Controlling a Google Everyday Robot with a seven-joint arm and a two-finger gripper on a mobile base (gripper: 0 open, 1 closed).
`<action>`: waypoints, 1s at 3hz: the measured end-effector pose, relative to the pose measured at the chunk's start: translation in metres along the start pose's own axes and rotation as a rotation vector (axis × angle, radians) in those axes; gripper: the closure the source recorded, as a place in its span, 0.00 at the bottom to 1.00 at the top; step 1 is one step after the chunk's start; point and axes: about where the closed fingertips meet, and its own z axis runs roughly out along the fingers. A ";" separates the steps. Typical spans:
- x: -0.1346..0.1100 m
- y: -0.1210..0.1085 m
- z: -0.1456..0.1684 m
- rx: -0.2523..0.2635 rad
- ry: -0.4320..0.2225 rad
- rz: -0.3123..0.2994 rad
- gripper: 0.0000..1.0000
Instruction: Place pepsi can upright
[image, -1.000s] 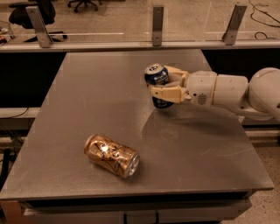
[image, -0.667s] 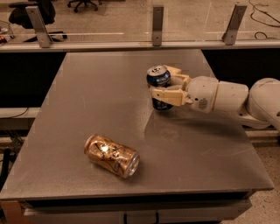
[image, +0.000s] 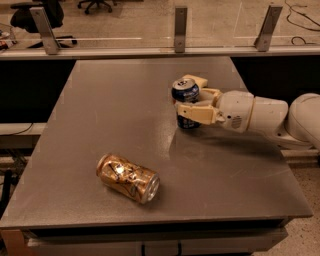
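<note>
The pepsi can (image: 185, 92), dark blue with a silver top, stands upright at the right middle of the grey table (image: 115, 115). My gripper (image: 182, 98) reaches in from the right and is opening around the can. One cream finger (image: 196, 113) crosses the can's front and the other (image: 196, 81) lies behind it. The can's base is at or just above the table surface; I cannot tell which.
A larger dented gold-brown can (image: 128, 177) lies on its side near the table's front left. A railing with metal posts (image: 180, 27) runs along the far edge. My white arm (image: 260, 116) stretches over the table's right side.
The gripper and the pepsi can have shifted together slightly to the right and toward the front. The can stays upright between the fingers. The gold-brown can has not moved.
</note>
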 end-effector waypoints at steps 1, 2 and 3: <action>0.007 0.003 -0.004 -0.005 0.008 0.004 0.36; 0.015 0.008 -0.005 -0.010 0.014 0.008 0.13; 0.021 0.012 -0.010 -0.005 0.027 0.011 0.00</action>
